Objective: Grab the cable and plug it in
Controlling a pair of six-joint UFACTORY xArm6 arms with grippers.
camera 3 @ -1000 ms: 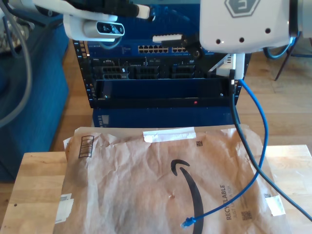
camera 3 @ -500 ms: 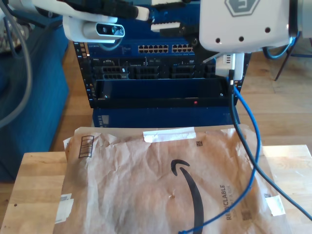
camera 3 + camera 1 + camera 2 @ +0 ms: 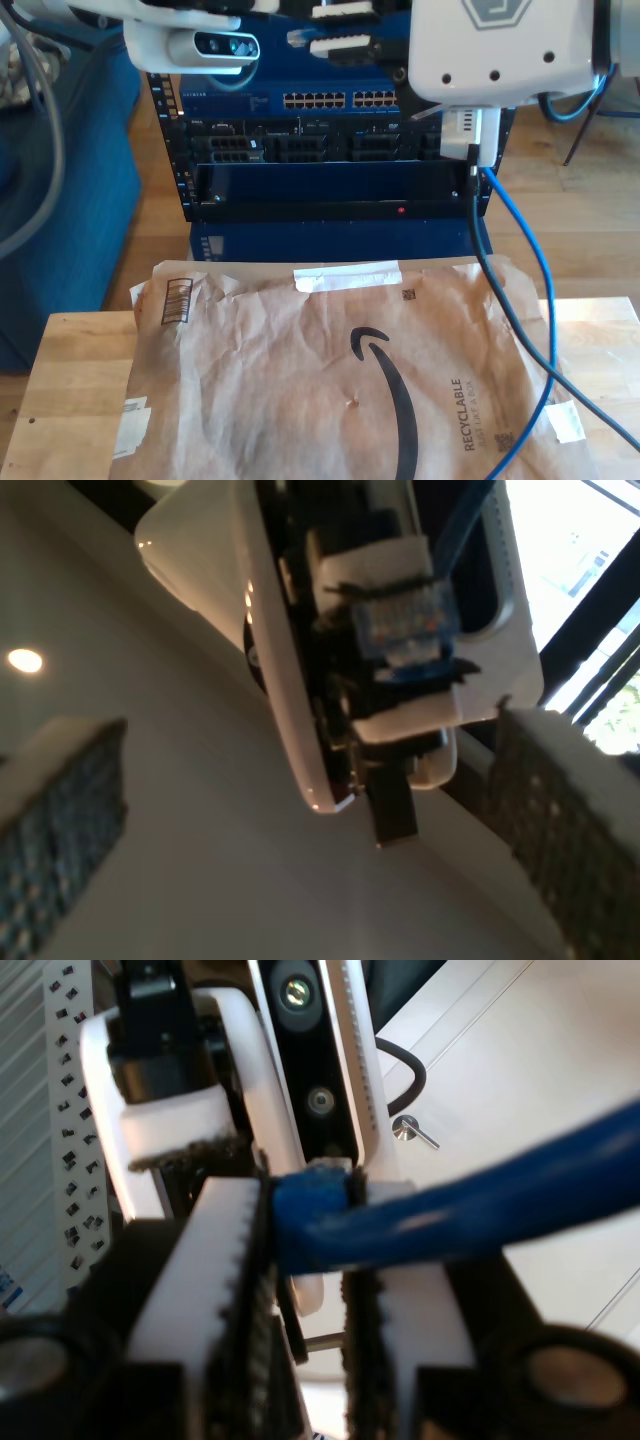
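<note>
Above the blue rack (image 3: pixel 330 130), my second gripper (image 3: pixel 305 1250) is clamped on the cable (image 3: pixel 450 1210) near its plug (image 3: pixel 405 620). My first gripper (image 3: pixel 300 810) faces it with jaws spread apart. The cord hangs past the brown paper (image 3: pixel 330 370).

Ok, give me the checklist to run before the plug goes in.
1. Grip: my second hand is shut on the cable just behind the plug: ok.
2. Plug tip clear of the pads, contacts exposed: ok.
3. My first hand open and holding nothing: ok.
4. Plug level with the port row: not ok, it sits above it in the exterior view.
5. Cable slack: it hangs loose over the paper envelope: ok.
6. Clip side matched to the port: cannot tell.
</note>
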